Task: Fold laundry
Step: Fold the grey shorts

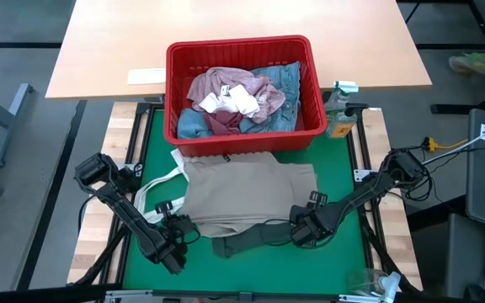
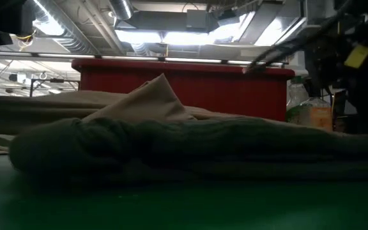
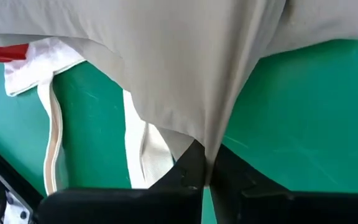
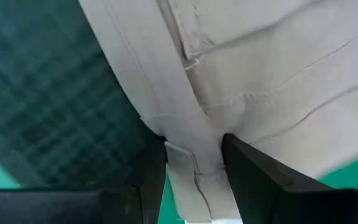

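On the green mat [image 1: 343, 181], beige trousers [image 1: 251, 198] lie folded in layers just in front of the red basket [image 1: 242, 139], partly over a dark green top [image 1: 242, 244] at the near edge and a white tote bag [image 1: 158, 194] to the left. Left gripper [image 3: 205, 180] is clamped shut on a thin pinch of the trousers' near left edge; fabric pulls up into a tented ridge from its tips. Right gripper [image 4: 194, 165] has its fingers [image 4: 151, 171] part open around a thicker seamed fold at the near right edge, cloth lying between them. Step looks like lifting the near edge to fold it away toward the basket. To do it well: close the right gripper, raise both arms together, level, keep the edge taut between them, and check the left pinch has trousers only, since the tote strap [image 3: 51, 137] lies just beside it; also avoid dragging the green top along. Basket holds a mottled pink top [image 1: 226, 88], light blue jeans [image 1: 289, 80] and white socks [image 1: 234, 99], not yet folded. Mat sits on a wood-edged table, with a pale desk [image 1: 226, 34] behind the basket. Bottles [image 1: 339, 109] stand to the right of the basket. Low view shows ceiling lights and ducting beyond.
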